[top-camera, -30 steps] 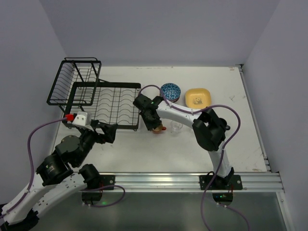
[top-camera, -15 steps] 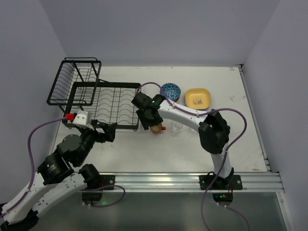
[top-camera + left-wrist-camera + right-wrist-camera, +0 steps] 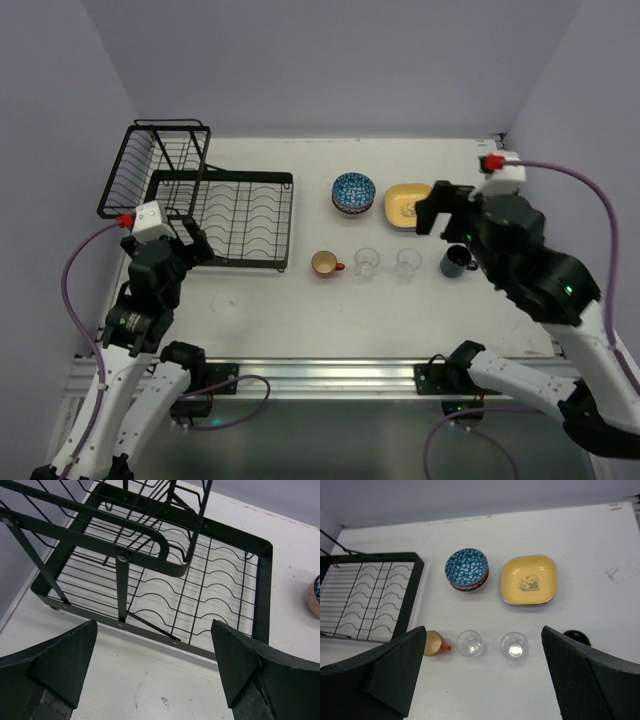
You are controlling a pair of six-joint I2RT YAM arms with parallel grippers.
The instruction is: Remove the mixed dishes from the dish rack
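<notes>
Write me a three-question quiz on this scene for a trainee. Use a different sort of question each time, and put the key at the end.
1. True or false: dishes stand in the dish rack.
2. In the top view, what stands in the row just left of the two clear glasses? A) orange mug B) dark mug C) yellow plate
3. Fill the blank: the left gripper and the right gripper are both ___ and hold nothing.

Key: 1 false; 2 A; 3 open.
</notes>
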